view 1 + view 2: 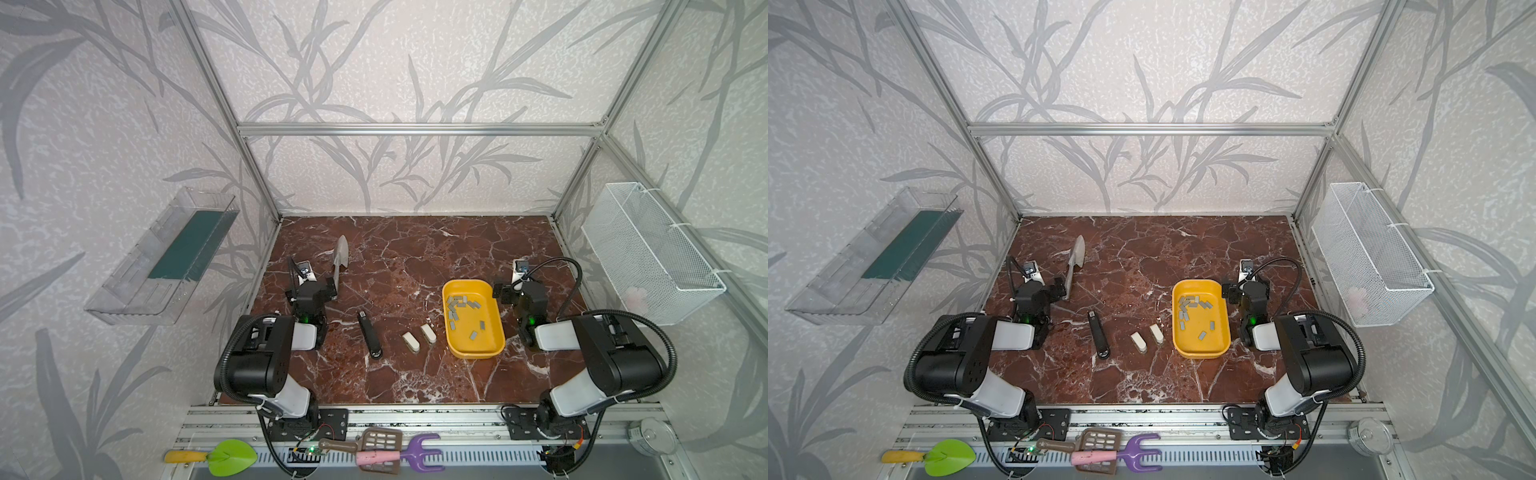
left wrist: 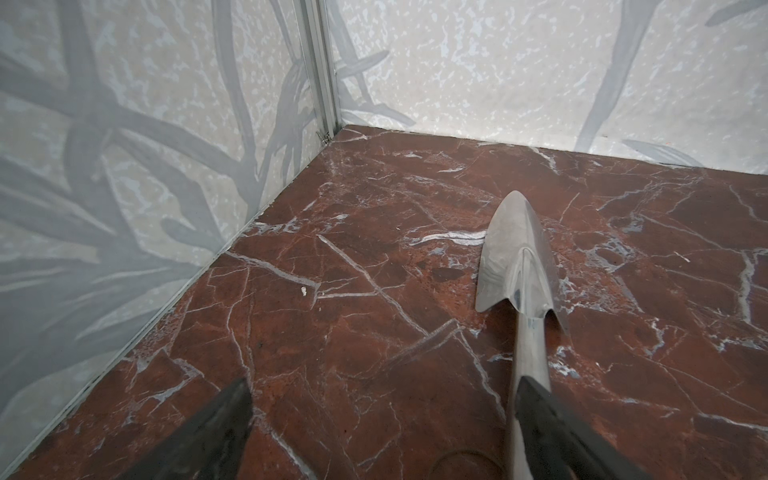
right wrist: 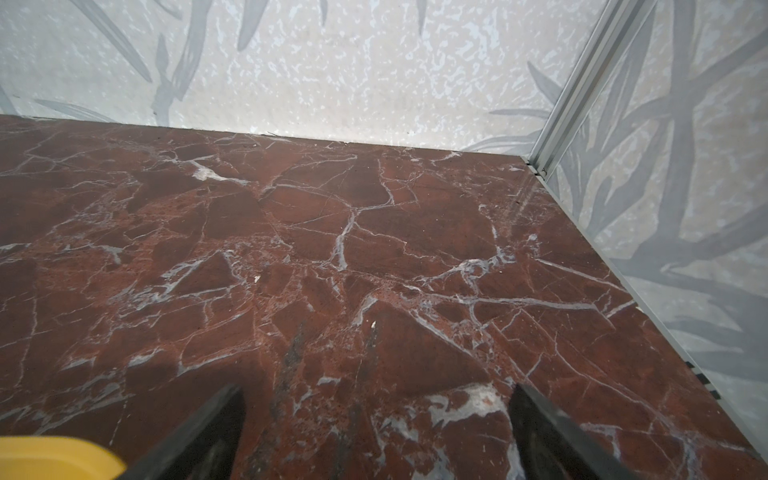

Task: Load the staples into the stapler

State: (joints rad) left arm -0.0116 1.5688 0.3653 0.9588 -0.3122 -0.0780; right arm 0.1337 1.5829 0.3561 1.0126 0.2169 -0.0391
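The stapler [image 1: 370, 337] is seen lying flat on the red-brown marble desk [image 1: 415, 249], a little left of the middle, with its rounded end turned to the front edge. Any writing on it is too small to be read. The staples [image 1: 462, 306] are scattered loose inside the yellow tray [image 1: 478, 354], right of the middle. Most of them are gathered in its far part and a few lie nearer to its front rim. Two cream-white blocks [image 1: 410, 341] are placed between the stapler and the tray, apart from both.

The left tool [image 2: 384, 382] is spread wide and nothing is held in it. In the left wrist view one of its fingers [image 2: 548, 428] is seen over the handle of the grey metal trowel [image 2: 515, 257]; whether they touch cannot be told. The right tool [image 3: 378, 388] is spread wide as well, with only bare desk between its fingers, just beside the far right corner of the tray.

The trowel is pointed to the back wall and lies near the left wall. The right rim of the tray is just beside the right arm. Behind the stapler and the tray a broad stretch of desk runs to the back wall, closed by aluminium posts at both back corners. Another stretch reaches from the things to the front edge, where an aluminium rail is fixed.
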